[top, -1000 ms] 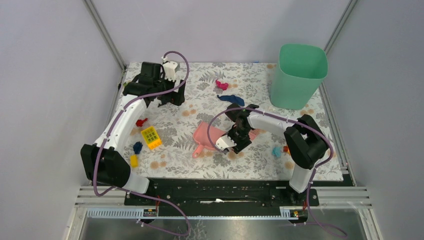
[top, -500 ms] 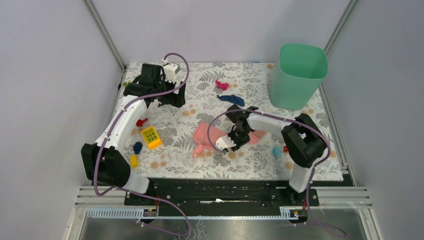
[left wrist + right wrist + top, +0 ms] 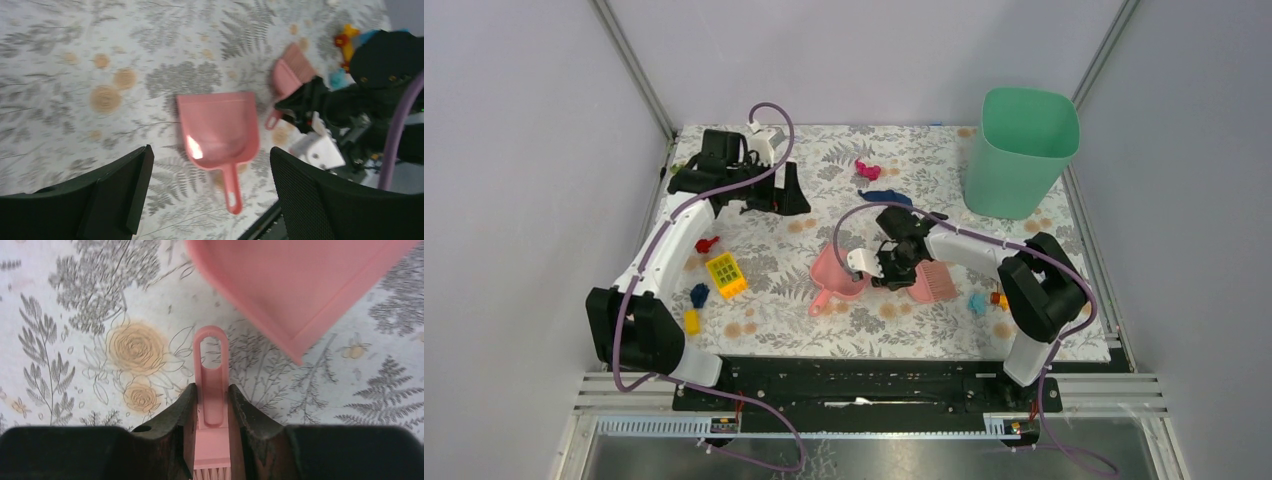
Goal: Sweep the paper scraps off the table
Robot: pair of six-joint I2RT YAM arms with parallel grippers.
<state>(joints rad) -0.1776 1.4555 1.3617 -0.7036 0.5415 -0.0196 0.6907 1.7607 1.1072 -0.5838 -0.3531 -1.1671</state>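
Observation:
My right gripper (image 3: 894,268) is shut on the handle of a pink brush (image 3: 211,371); its bristles (image 3: 932,283) point right. The pink dustpan (image 3: 834,274) lies just left of it, also in the left wrist view (image 3: 220,127). My left gripper (image 3: 790,196) is open and empty at the back left, high above the table (image 3: 774,330). Paper scraps lie apart: magenta (image 3: 865,170) and dark blue (image 3: 886,197) at the back, red (image 3: 707,244) and dark blue (image 3: 699,294) at the left, cyan (image 3: 976,302) at the right.
A green bin (image 3: 1021,152) stands at the back right. A yellow studded brick (image 3: 726,275) and a small yellow piece (image 3: 691,321) lie at the left. A toy-brick vehicle (image 3: 998,298) sits beside the cyan scrap.
My right gripper has turned, so the bristles now show more clearly to its right. My left gripper has turned a little to the right.

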